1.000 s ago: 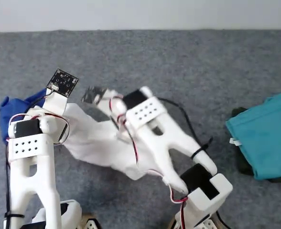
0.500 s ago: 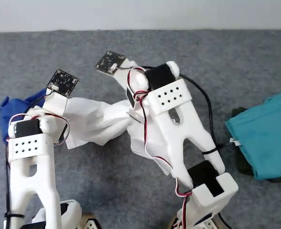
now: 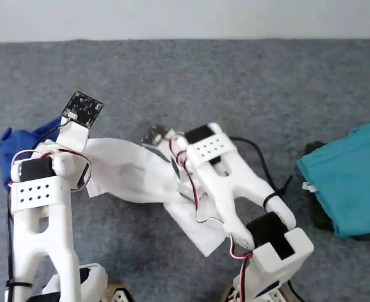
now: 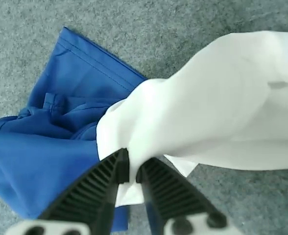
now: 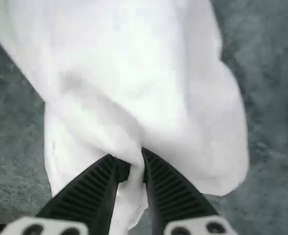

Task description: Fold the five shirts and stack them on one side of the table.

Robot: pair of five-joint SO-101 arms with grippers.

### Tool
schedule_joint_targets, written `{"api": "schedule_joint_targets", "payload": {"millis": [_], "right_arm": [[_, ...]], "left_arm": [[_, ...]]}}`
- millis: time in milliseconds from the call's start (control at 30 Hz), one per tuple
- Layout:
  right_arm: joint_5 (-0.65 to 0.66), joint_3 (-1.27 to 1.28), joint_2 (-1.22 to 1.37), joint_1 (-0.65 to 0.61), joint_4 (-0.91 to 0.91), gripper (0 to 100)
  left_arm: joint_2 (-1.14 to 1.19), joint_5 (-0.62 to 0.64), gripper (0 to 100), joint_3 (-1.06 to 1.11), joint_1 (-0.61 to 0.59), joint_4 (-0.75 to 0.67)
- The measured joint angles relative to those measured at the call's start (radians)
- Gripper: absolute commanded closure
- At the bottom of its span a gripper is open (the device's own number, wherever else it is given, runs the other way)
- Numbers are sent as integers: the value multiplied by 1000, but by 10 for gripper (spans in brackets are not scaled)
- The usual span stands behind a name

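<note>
At the left edge of the table (image 3: 235,82) the blue shirt (image 3: 15,148) lies crumpled and has not changed in the last second. The left gripper (image 4: 132,159) has also kept its place just beside it. Its two jaws are pressed together on one edge of the white shirt (image 3: 125,170), and this edge hangs partly over the blue cloth.

The change is at the other end of the white shirt. Half a second ago the right gripper (image 5: 130,166) was raised and carried toward the far side of the table, and the shirt was stretched in the air between the two grippers. Now it has come back down and nearer. The cloth sags again, and one flap is spread on the table in front of the right arm's base. I judge this as one fold stroke or shake of the white shirt, and the fold is not finished, because the cloth is bunched and not flat.

The right gripper is closed as well, pinching a gathered part of the white shirt between its jaws.

At the right side the teal shirt (image 3: 348,176) lies folded on a dark cloth (image 3: 313,150), well apart from the arms. This seems to be the stack.
</note>
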Motion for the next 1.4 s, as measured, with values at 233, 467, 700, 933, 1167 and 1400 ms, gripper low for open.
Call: {"api": "schedule_joint_targets", "payload": {"millis": [233, 467, 700, 933, 1167, 1400], "right_arm": [[2, 89, -2, -2, -109, 930], [0, 91, -2, -2, -141, 931], [2, -69, -2, 0, -25, 957], [2, -212, -2, 0, 74, 989], [2, -276, 0, 0, 126, 988], [2, -310, 0, 11, 138, 988]], "left_arm": [[0, 0, 986, 0, 0, 0], [0, 0, 986, 0, 0, 0], [0, 2, 986, 28, 0, -2], [0, 0, 986, 28, 0, -2], [0, 0, 986, 28, 0, -2], [0, 0, 986, 28, 0, -2]]}}
